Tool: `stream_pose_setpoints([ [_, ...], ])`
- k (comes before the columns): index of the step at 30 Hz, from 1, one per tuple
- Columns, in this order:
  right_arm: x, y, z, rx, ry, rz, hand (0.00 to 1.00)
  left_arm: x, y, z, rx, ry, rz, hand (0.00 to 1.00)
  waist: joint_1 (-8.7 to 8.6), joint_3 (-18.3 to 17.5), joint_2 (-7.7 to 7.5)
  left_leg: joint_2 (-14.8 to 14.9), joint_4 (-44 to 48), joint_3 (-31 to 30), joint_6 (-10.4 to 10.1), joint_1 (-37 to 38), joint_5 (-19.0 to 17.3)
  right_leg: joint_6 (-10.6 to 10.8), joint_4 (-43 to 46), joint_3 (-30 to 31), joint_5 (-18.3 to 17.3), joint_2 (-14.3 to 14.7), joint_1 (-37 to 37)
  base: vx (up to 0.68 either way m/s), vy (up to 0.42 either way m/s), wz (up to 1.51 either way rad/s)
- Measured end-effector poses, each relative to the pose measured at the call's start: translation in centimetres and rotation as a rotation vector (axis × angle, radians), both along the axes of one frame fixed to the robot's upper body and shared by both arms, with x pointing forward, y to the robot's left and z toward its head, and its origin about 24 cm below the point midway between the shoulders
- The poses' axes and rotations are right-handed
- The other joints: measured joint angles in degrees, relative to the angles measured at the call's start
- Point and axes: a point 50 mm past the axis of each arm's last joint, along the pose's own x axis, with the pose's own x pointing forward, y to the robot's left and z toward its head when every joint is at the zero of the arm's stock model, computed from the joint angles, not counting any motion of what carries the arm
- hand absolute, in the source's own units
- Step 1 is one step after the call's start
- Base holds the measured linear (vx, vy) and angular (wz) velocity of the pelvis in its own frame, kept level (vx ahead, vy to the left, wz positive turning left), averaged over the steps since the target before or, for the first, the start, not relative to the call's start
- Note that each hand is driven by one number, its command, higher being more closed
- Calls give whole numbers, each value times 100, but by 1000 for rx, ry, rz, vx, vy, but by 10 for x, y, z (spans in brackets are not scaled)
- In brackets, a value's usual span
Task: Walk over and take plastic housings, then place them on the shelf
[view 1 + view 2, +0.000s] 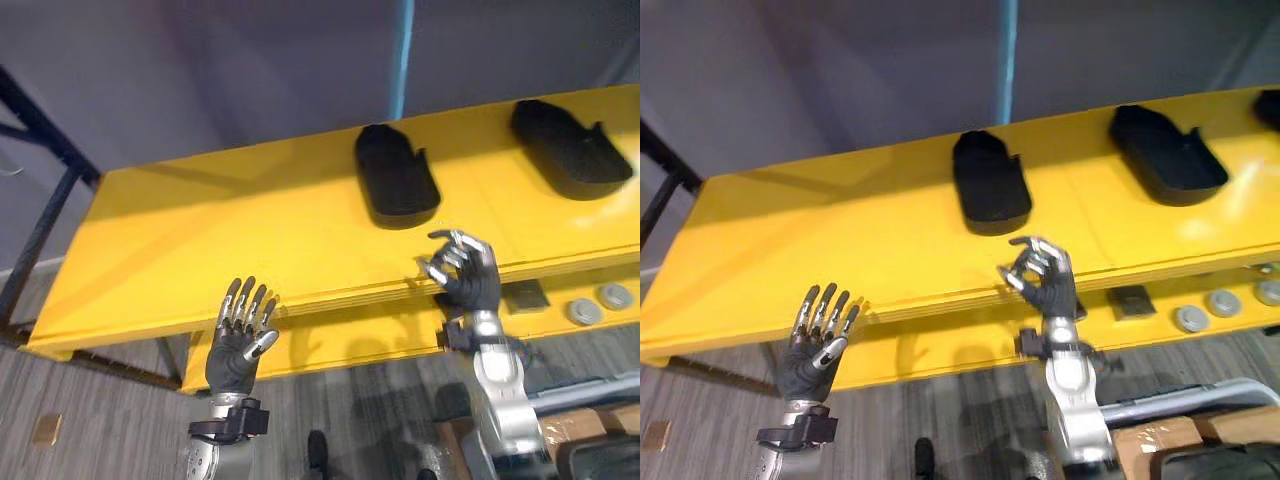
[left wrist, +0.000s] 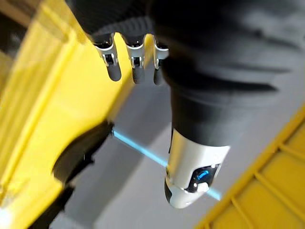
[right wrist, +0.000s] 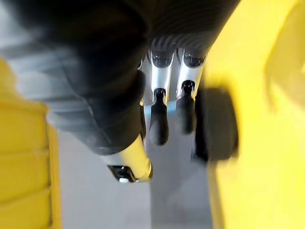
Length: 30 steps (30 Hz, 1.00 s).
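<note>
Three black plastic housings lie on the top of a yellow shelf [image 1: 200, 240]: one near the middle [image 1: 397, 180] and two further right [image 1: 570, 150]. My right hand [image 1: 470, 285] is raised at the shelf's front edge, just in front of the housing near the middle and apart from it. Its fingers are loosely bent and hold nothing. My left hand [image 1: 238, 350] is held up below the front edge further left, fingers straight and empty. The right wrist view shows the fingers [image 3: 159, 119] extended beside a dark housing [image 3: 217, 124].
A lower yellow shelf board carries several round grey discs [image 1: 583, 312] and a small dark square piece [image 1: 522, 297]. A dark metal frame post [image 1: 45, 220] stands at the shelf's left end. Cardboard boxes sit at the lower right.
</note>
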Motion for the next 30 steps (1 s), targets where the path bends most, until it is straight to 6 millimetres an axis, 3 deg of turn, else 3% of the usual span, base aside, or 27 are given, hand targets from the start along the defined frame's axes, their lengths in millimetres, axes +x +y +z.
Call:
stream_pose_setpoints([
  [4,-24,-17,-27,43,103,-97,0,3,-1,0,22,7,24,0,-229,-337,-218,164,18,454,-92,292,-111,-38,-35,479,27,140,5,42,-20,-65],
  [7,-35,-23,-45,37,201,-120,0,5,0,1,15,8,43,0,-315,-441,-240,220,299,502,-184,437,-340,-57,-20,857,35,208,-9,7,-11,-56],
  [8,-36,-24,-48,34,221,-123,0,4,2,1,22,7,53,0,-302,-445,-246,233,469,341,-212,438,-464,-63,-15,997,39,212,-17,-11,-24,-106],
  [9,-36,-24,-52,10,249,-127,0,2,8,-2,35,15,84,0,-223,-464,-249,263,828,-215,-254,432,-816,-77,14,1391,46,256,-108,17,7,-161],
  [10,-38,-29,-54,-5,270,-144,0,-2,12,-3,41,13,101,0,-134,-549,-150,279,1119,-755,-277,453,-1278,-60,86,1832,13,367,-279,17,8,-174],
  [11,-40,-34,-55,-8,276,-163,0,-2,12,-3,45,6,96,0,-118,-587,-101,291,1210,-847,-340,454,-1474,-45,126,2003,22,423,-371,5,127,-164],
  [14,-68,-64,-73,48,380,-329,0,1,7,3,73,-51,37,0,-312,-623,-270,220,1707,-163,-236,503,-1836,51,390,2775,151,414,-673,-13,189,-131],
  [16,-90,-84,-83,110,425,-418,0,15,1,-2,91,-34,19,0,-484,-574,-348,339,2081,658,-166,681,-2150,63,364,3091,440,545,-832,-39,147,-180],
  [17,-90,-86,-82,120,422,-422,0,19,2,-3,100,-27,27,0,-490,-559,-335,437,2126,887,-128,733,-2187,-36,241,2959,570,535,-846,-74,84,-198],
  [18,-89,-90,-82,130,408,-427,0,28,1,-4,125,-13,44,0,-576,-522,-304,552,2130,1291,-97,807,-2206,-354,149,2371,602,400,-870,-83,67,-195],
  [19,-81,-85,-84,150,403,-380,0,33,1,0,133,-17,65,0,-570,-513,-307,703,2141,1745,-98,899,-2205,-445,873,1630,390,182,-1279,-62,50,-180],
  [21,-72,-69,-92,170,430,-300,0,34,2,1,128,-16,81,0,-559,-501,-279,986,2298,2101,-100,969,-2204,-624,2052,1002,42,-185,-1517,-28,-63,-123],
  [22,-70,-57,-101,184,466,-258,0,33,1,-1,120,1,84,0,-518,-520,-307,1158,2461,2185,-104,1015,-2206,-787,2799,749,-49,-503,-1498,-14,-265,-97],
  [23,-70,-45,-110,203,505,-223,0,29,2,-6,112,22,92,0,-419,-566,-404,1241,2622,2185,-162,1072,-2238,-793,3312,615,-96,-758,-1444,6,-304,-67],
  [24,-70,-42,-112,203,517,-213,0,29,2,-7,110,26,94,0,-377,-566,-417,1279,2652,2172,-190,1078,-2252,-742,3298,551,-122,-741,-1460,-5,-385,-89],
  [25,-66,-33,-117,182,545,-175,0,24,2,-12,93,51,102,0,-277,-565,-312,1426,2562,2053,-211,1070,-2259,-777,3216,150,-178,-543,-1516,-19,-413,-140],
  [26,-61,-25,-116,164,540,-143,0,21,-2,-12,76,50,95,0,-129,-636,-197,1496,2221,2098,-203,1132,-2280,-443,2361,-36,-299,-118,-1456,-27,-339,-147],
  [27,-61,-23,-116,165,539,-137,0,21,-2,-11,76,45,94,0,-103,-664,-224,1509,2166,2192,-235,1163,-2287,-366,2089,-67,-324,-37,-1408,-35,-276,-157],
  [28,-53,-20,-111,143,515,-119,0,22,-4,-9,55,30,101,0,-82,-555,-91,1766,2154,2456,-374,1170,-2221,-448,2320,-315,-679,-33,-1511,-43,-152,-89],
  [29,-54,-19,-112,142,522,-110,0,22,-4,-8,63,26,99,0,-183,-511,-280,1691,2205,2510,-361,1232,-2203,-417,2522,-328,-803,-165,-1475,-36,-205,-95],
  [30,-53,-20,-114,123,539,-96,0,22,-4,-11,53,44,105,0,-246,-460,-233,1827,2275,2497,-314,1298,-2208,-495,2543,-286,-829,30,-1491,-35,-210,-71],
])
